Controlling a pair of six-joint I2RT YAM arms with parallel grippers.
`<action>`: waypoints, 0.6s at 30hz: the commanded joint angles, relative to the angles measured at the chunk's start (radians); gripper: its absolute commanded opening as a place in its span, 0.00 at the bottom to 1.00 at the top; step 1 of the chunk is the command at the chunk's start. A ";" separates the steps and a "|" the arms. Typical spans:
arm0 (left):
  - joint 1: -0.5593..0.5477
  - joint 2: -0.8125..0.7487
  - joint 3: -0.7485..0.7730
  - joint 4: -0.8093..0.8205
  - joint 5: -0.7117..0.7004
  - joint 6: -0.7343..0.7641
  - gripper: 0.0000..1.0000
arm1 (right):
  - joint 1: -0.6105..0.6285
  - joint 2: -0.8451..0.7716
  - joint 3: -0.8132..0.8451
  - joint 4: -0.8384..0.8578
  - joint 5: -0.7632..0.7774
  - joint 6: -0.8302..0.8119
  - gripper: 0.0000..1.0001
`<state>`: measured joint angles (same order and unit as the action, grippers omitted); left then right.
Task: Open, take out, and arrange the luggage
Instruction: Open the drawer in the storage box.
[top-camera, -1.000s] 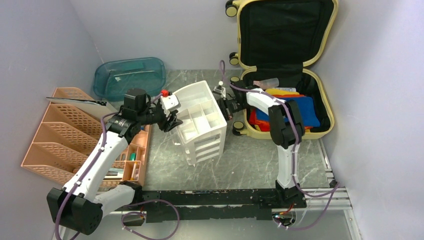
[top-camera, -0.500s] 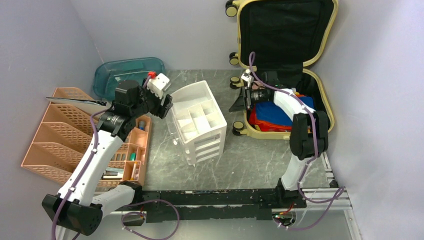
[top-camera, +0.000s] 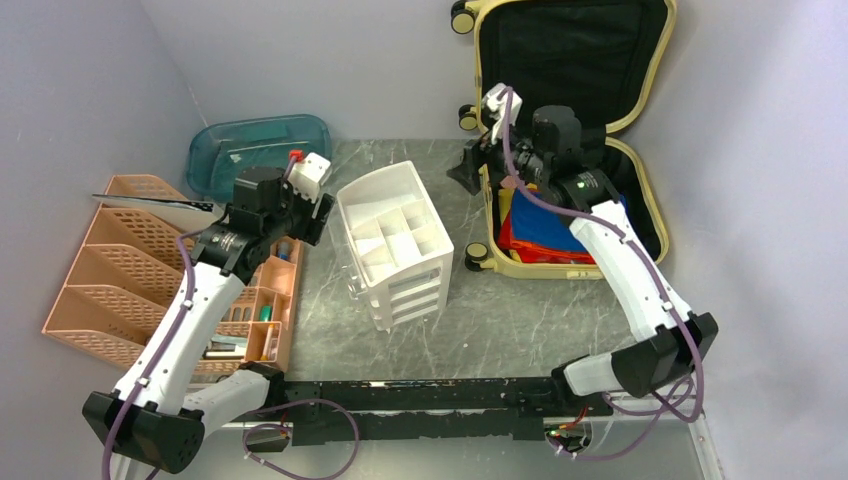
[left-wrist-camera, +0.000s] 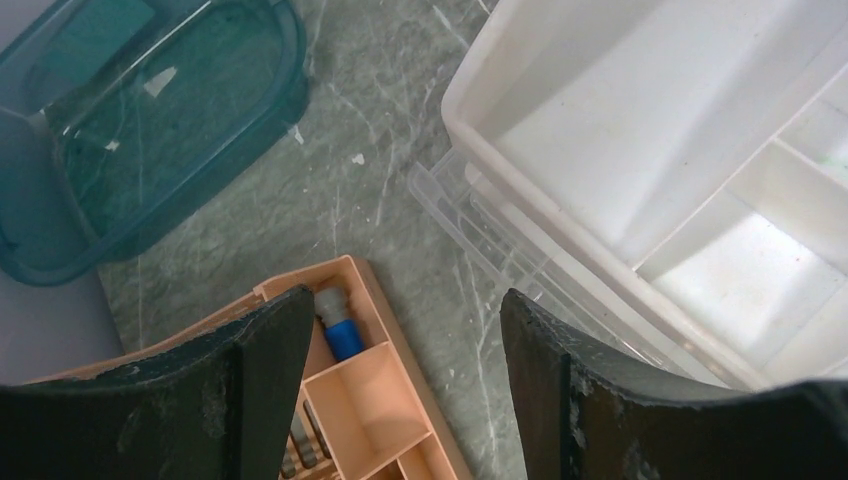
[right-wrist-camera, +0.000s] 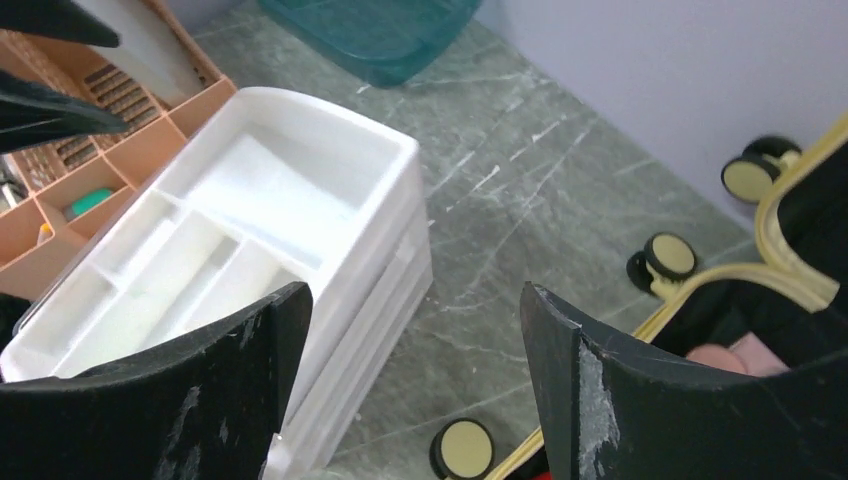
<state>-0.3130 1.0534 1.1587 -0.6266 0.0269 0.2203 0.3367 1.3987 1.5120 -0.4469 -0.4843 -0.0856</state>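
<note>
- Overhead, the large pale yellow hard-shell suitcase (top-camera: 530, 268) is lying open at 1 o'clock on the grey marbled table (top-camera: 500, 320), its black-lined lid standing up against the back wall.
- Folded blue and red fabric pieces (top-camera: 535, 222) are filling the suitcase's base, and none of them is out on the table yet.
- At the suitcase's 9 o'clock edge, the right gripper (right-wrist-camera: 412, 300) is hovering near the small black-and-yellow wheels (top-camera: 472, 257), jaws spread wide with nothing between them.
- At 10 o'clock, the left gripper (left-wrist-camera: 402, 310) is hanging between the white plastic drawer unit (top-camera: 395, 250) and the teal translucent plastic tray (top-camera: 260, 150). It is over a corner of the peach plastic desk organiser (top-camera: 120, 270), jaws likewise apart and empty.
- By its looks, the shell is going to handle as stiff, smooth and probably slippery, and bulky enough to resist a one-handed shift while loaded.
- The raised rim of the base is looking like the surest hold, since the handle is not showing from any view.
- The fabric inside is appearing soft and light, so a pinch on a folded edge is likely to serve better than a flat press.
</note>
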 joint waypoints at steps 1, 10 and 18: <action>-0.001 -0.010 -0.008 -0.020 0.002 -0.033 0.73 | 0.089 -0.023 0.009 0.024 0.124 -0.095 0.81; -0.001 0.029 -0.017 -0.031 0.029 -0.063 0.74 | 0.215 -0.039 -0.098 0.072 0.199 -0.211 0.81; -0.001 0.089 -0.004 -0.042 0.084 -0.074 0.74 | 0.243 -0.029 -0.099 0.065 0.225 -0.222 0.81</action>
<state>-0.3130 1.1233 1.1492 -0.6697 0.0601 0.1730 0.5663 1.3735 1.3979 -0.4225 -0.2935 -0.2855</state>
